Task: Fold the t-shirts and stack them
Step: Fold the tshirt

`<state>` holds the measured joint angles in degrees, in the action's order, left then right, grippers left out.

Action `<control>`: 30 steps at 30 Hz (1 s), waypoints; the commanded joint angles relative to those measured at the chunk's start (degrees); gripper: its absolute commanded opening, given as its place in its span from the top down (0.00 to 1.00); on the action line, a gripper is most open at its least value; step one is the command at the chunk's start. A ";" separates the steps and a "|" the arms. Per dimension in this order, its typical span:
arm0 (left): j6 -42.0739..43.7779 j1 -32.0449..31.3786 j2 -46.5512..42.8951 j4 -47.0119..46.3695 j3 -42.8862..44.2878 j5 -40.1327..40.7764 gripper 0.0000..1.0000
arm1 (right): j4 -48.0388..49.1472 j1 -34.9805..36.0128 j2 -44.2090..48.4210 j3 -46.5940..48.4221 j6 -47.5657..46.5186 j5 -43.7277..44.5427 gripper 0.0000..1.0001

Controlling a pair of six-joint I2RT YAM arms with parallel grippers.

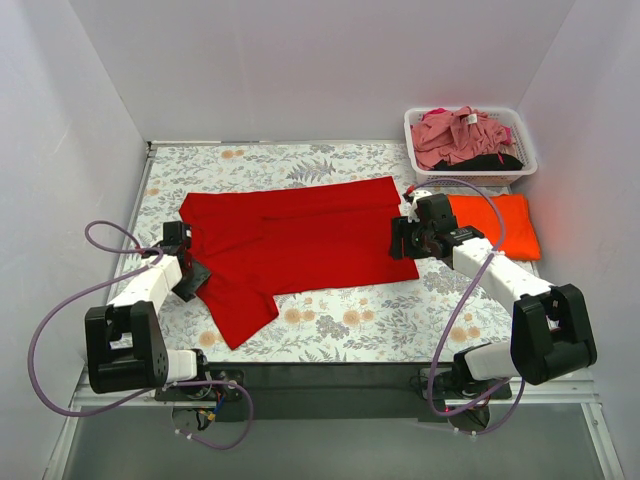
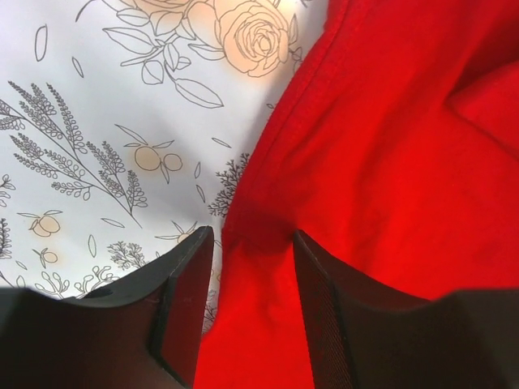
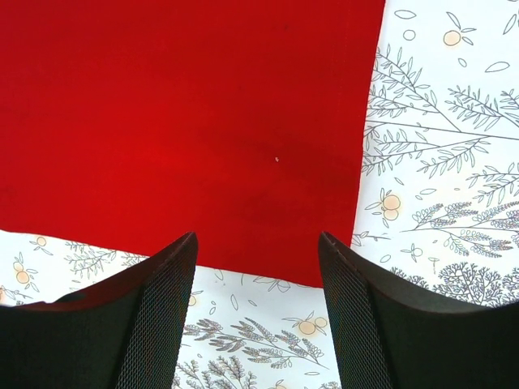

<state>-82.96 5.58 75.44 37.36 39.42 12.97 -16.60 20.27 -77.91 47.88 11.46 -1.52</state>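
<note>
Red cloth fills the middle of your table: the red t-shirt (image 1: 300,240) lies partly folded on the floral table cloth (image 1: 330,325), its length running left to right, with one sleeve trailing toward the near edge. You have an arm at each end of it, which looks like the setup for a two-handed fold.

Your left gripper (image 2: 251,243) sits low at the shirt's left edge. Its fingers are apart and straddle the stitched border, with red fabric lying in the gap, but nothing is pinched yet. Your right gripper (image 3: 258,243) hangs over the opposite end, above the near corner of the hem, with its fingers spread wide and nothing held. Judging by that placement, the edge is meant to be taken at both ends so the cloth lifts evenly instead of bunching.

The orange t-shirt (image 1: 500,222) lies folded on the right, just beyond your right arm and in front of the basket (image 1: 415,130). I take it as the start of the stack, so the red one probably goes on top of it. The pink t-shirt (image 1: 455,135) and the black t-shirt (image 1: 495,160) lie crumpled in the basket, waiting.

No brand or print shows on any shirt. A pale scrap on the pink one may be a neck label, too small to read
</note>
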 commanded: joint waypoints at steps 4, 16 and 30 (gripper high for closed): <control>0.34 0.39 0.32 -1.33 -1.45 3.55 0.57 | 0.96 -0.06 0.57 -0.50 0.23 0.02 0.32; 0.78 0.39 6.21 -1.68 -2.24 2.23 0.76 | -2.20 -0.15 1.53 -1.03 0.75 7.40 0.32; 2.01 0.39 4.37 -2.38 -2.24 0.65 1.00 | -6.87 -0.41 -2.06 -2.53 5.14 8.91 0.43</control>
<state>-80.77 5.58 78.94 35.33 39.31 15.62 -22.68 20.21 -78.08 45.08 14.94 7.11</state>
